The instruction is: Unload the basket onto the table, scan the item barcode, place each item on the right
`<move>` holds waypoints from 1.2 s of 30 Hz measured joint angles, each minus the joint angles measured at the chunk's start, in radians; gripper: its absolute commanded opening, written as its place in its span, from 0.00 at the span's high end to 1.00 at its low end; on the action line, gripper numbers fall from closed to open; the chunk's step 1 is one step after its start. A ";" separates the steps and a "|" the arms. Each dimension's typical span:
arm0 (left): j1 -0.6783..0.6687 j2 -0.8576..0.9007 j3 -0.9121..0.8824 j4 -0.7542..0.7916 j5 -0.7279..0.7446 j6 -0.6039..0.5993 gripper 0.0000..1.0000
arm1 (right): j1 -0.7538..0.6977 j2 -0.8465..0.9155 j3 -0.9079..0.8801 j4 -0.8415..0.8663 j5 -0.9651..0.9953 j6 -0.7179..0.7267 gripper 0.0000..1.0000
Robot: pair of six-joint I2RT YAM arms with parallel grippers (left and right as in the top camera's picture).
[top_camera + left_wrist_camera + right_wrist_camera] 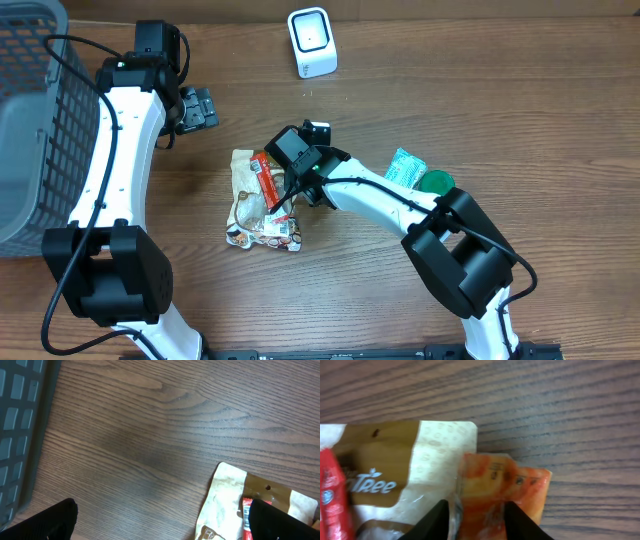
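Because the right gripper [477, 510] has one finger on each side of the orange packet [500, 482], that packet looks like the thing to scan. The jaws are part way open around it, and I cannot tell if they are pinching it yet. The packet lies flat on the table [480, 90], near the middle. One edge meets a brown and white bag [420, 455], and I cannot tell which of the two is on top. A red packet [268, 180] lies on that bag too. The orange packet looks thin, light and soft, so it will likely bend and crinkle, and its shiny skin may slip. I think the best place to hold it is the short edge by the fingers, so the flat face is left bare for the scanner [312, 42]. I cannot see a barcode from here. A finger could catch the bag next to it and lift that too, so that is a thing to watch. The left gripper [197, 107] is wide open with nothing in it, up by the grey basket [40, 120]. The scanner stands at the far edge of the table. The wood between it and the packets is bare, so there is room to lift and carry. Two green things [418, 172] lie just beside the right arm, away from that path.
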 measured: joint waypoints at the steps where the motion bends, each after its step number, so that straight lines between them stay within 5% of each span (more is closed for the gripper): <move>1: 0.000 0.000 0.000 0.000 0.000 0.000 0.00 | 0.000 0.003 0.000 0.000 0.001 0.002 0.76; 3: 0.000 0.000 0.000 0.000 0.000 0.000 0.00 | 0.000 0.003 0.000 0.001 0.002 0.002 0.81; 5: 0.000 0.000 0.000 0.000 0.000 0.000 0.00 | 0.000 0.003 0.000 -0.002 0.002 0.000 0.96; 16: 0.000 0.000 0.000 0.000 0.000 0.000 0.00 | -0.061 -0.106 0.004 -0.050 -0.092 0.002 0.96; 24: 0.000 0.000 0.000 0.000 0.000 0.000 0.01 | -0.306 -0.300 0.019 -0.023 -0.483 -0.016 0.96; 36: 0.000 0.000 0.000 0.000 0.000 0.000 0.00 | -0.483 -0.290 -0.422 0.529 -1.011 -0.004 0.96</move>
